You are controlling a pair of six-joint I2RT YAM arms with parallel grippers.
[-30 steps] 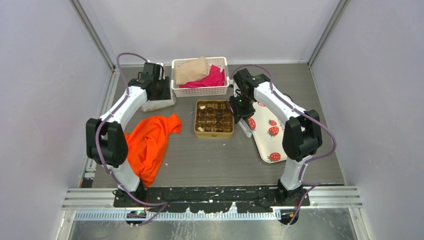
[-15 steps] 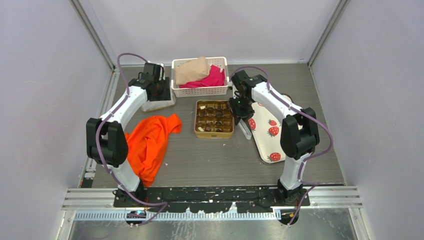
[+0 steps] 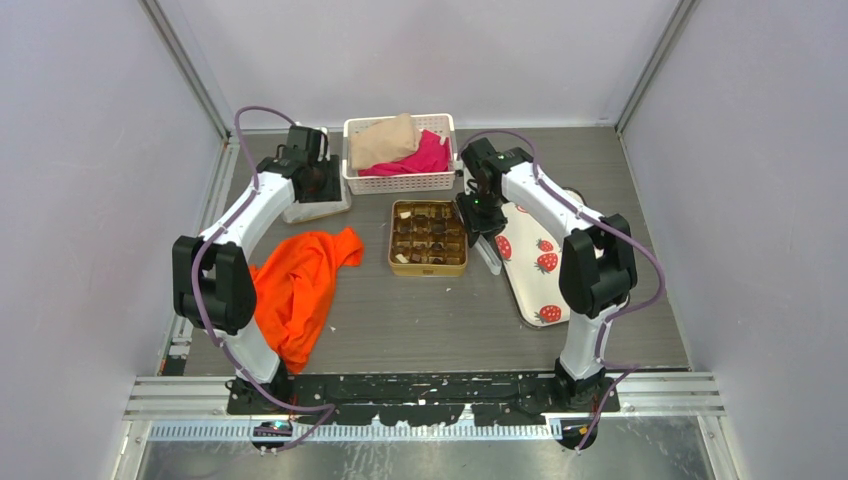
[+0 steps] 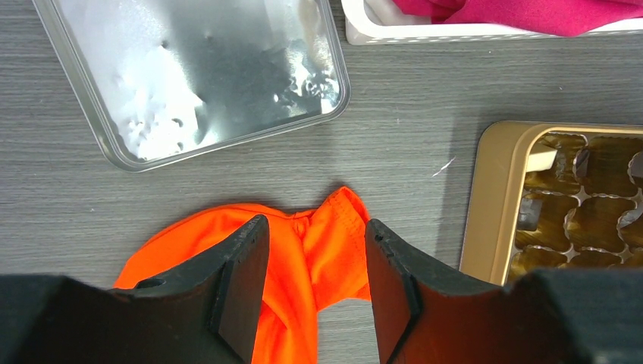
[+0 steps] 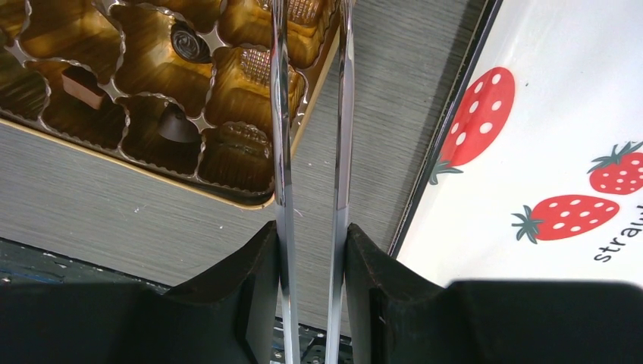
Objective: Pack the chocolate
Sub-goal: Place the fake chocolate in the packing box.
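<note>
**A:** Left side?

**B:** The left gripper [image 4: 316, 227] hovers above the grey wood-grain table [image 3: 420, 320] with its jaws partly open and nothing between them. The crumpled orange cloth [image 3: 300, 280] lies right under it. A shallow silver metal tray [image 4: 197, 76] sits on the table just beyond the cloth.

**A:** Middle?

**B:** At the back there's a white slotted plastic basket [image 3: 400, 183]. It holds a beige cloth [image 3: 382, 140] and a pink cloth [image 3: 425, 158]. In front of the basket is the square gold tin with brown compartments [image 4: 493, 212].

**A:** Where's the chocolate?

**B:** The chocolate [image 5: 178, 129] is in the tin. Dark pieces sit one to a compartment, and a cream piece is near the tin's left edge. Several cups hold nothing. The right wrist view shows a round piece, a square one and a cone-like one near the tin's corner.

**A:** Right arm?

**B:** The right gripper [image 5: 311, 227] is at the tin's right edge, clamped on long silver metal tweezers [image 5: 280, 114]. The jaws are squeezed in, and the two blades have a narrow gap between them. The blades cross the tin's corner and run out of the wrist view. From above, the arm hides the tips. I can't tell whether they hold a piece.

**A:** Far right?

**B:** The white oblong tray with red strawberry prints [image 5: 546, 98] lies beside the tin, with a strip of table between them.
</note>
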